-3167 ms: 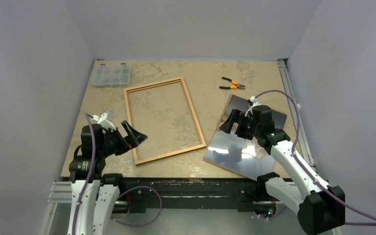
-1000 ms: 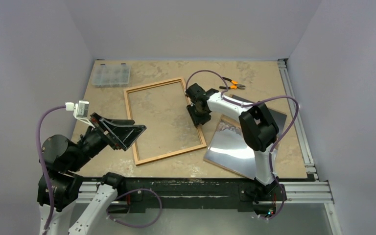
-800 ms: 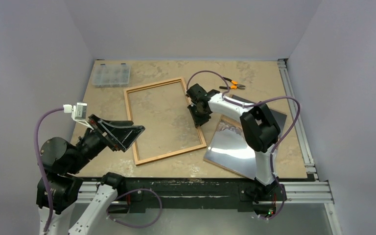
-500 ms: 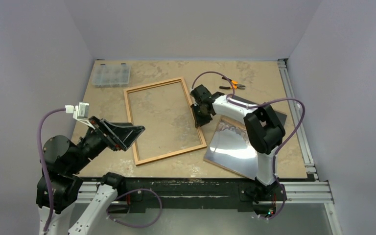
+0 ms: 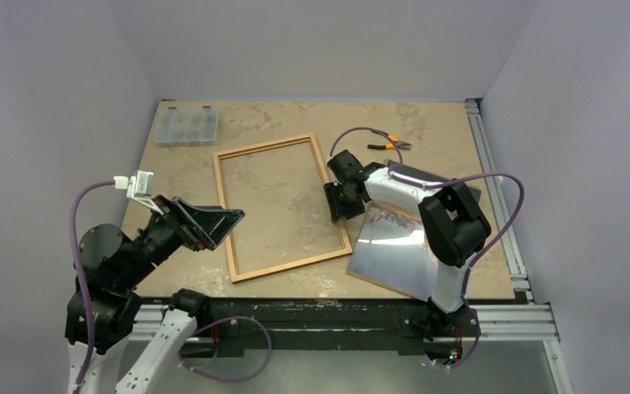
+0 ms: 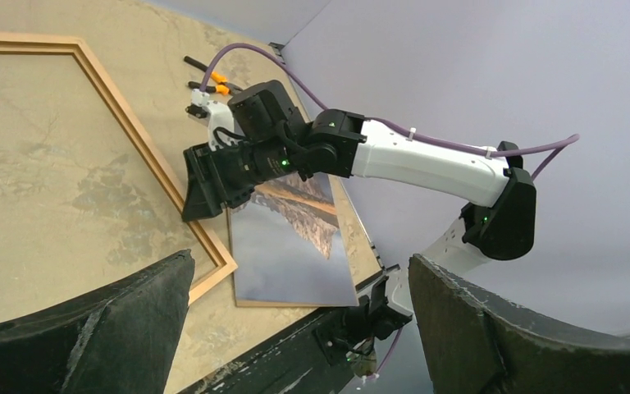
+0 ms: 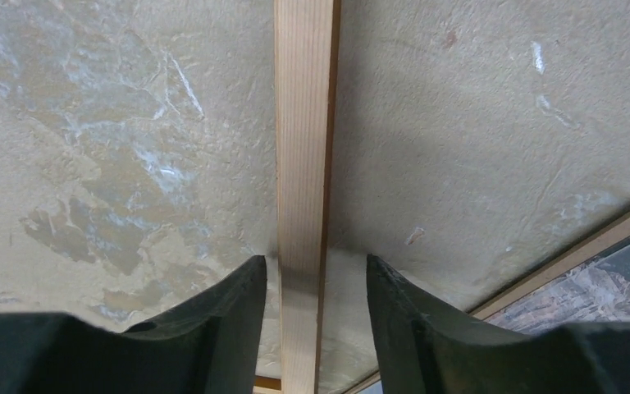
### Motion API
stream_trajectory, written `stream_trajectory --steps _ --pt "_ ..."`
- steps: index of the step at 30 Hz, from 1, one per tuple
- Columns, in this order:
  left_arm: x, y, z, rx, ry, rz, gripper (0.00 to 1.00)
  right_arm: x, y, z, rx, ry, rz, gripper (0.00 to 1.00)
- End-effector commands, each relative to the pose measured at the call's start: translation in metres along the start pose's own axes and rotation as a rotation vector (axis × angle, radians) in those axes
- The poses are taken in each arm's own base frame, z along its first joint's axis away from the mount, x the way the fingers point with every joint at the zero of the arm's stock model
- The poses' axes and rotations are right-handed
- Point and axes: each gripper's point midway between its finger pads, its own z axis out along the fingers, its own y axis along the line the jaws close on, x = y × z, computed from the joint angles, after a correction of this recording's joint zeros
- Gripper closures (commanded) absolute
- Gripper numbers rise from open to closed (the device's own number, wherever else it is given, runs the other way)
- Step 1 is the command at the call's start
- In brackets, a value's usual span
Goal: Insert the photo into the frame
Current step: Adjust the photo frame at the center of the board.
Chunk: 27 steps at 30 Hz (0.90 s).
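Top external view: the frame (image 5: 267, 146), thin light orange-brown wood with narrow moulding, lies flat near the middle of the table (image 5: 435, 123), turned a little off square, with the tabletop showing through it. The photo (image 5: 394, 246) lies face up just right of the frame and is washed with glare. The left wrist view shows its rocky mountain mirrored in water, and a brown panel (image 6: 359, 246) edging out beneath it.

The right arm's elbow is raised over the photo and its forearm stretches left. The right gripper (image 7: 316, 271) points down at the frame's right rail with its fingers partly spread, one on each side of the wood. One finger sits nearly against the rail and the other stands off with a gap.

The left arm is folded back above the near left corner. The left gripper (image 5: 217, 222) is aimed toward the frame, spread wide in the air.
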Motion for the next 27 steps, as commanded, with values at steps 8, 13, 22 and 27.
stream_trajectory --steps 8,13,22,27 --pt "-0.001 0.001 0.008 0.014 -0.003 -0.016 0.00 -0.022 0.006 0.009 0.011 0.045 -0.064 0.49" --pt "-0.001 0.000 0.008 0.016 -0.002 -0.021 0.00 -0.028 0.007 0.017 0.018 0.067 -0.079 0.61" --pt "0.001 0.003 0.008 0.012 -0.005 -0.026 0.00 -0.023 -0.011 0.017 0.021 0.069 0.031 0.91" --pt "0.001 0.003 0.007 0.012 -0.006 -0.031 0.00 -0.019 -0.011 0.017 -0.051 0.055 0.145 1.00"
